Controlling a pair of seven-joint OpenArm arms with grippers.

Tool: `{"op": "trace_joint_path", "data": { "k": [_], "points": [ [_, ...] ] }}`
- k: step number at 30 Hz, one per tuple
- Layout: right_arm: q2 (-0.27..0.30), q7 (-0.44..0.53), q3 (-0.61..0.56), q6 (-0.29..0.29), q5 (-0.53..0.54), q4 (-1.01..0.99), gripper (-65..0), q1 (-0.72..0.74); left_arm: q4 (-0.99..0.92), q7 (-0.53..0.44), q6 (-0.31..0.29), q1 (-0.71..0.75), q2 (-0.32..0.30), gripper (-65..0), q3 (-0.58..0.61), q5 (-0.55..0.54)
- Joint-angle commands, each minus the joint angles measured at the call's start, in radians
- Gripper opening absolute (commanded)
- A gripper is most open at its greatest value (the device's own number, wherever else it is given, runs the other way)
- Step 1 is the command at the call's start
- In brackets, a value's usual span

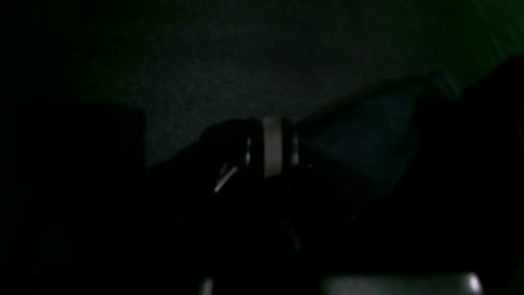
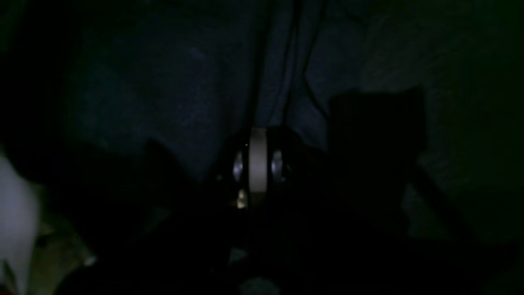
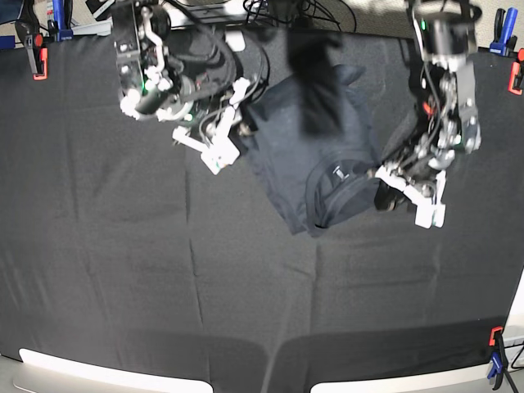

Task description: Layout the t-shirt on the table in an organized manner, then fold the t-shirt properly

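while both end effectors pinch its edges, the t-shirt (image 3: 311, 155) lies diagonally, collar toward lower right.

An orange-and-blue clamp (image 3: 37, 56) grips the counter's far left edge, with a blue-handled clamp (image 3: 59, 20) just beside it, nearer the far left corner. At the far right corner stands another blue-handled clamp (image 3: 500, 33), and an orange clamp jaw (image 3: 516, 75) sits just below it on the right edge. A further orange-and-blue clamp (image 3: 496, 358) holds the near right corner. Beyond the far edge, near its middle, lies a tangle of black cables (image 3: 286, 11). Both wrist views are too dark to make out any such things.
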Motion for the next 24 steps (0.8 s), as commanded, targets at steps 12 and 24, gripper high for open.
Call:
{"op": "trace_joint_path", "data": {
  "k": [12,24],
  "points": [
    [0.0,-0.009,-0.101,0.029,0.043,0.131,-65.0,-0.031,0.039,0.039,-0.068,-0.041,-0.053,-62.8,-0.001,-0.051],
    [0.0,-0.122,0.176,0.029,0.044,0.309,-65.0,-0.045,0.467,0.154,-0.067,0.212,-0.183,-65.0,-0.024,-0.175]
  ]
}}
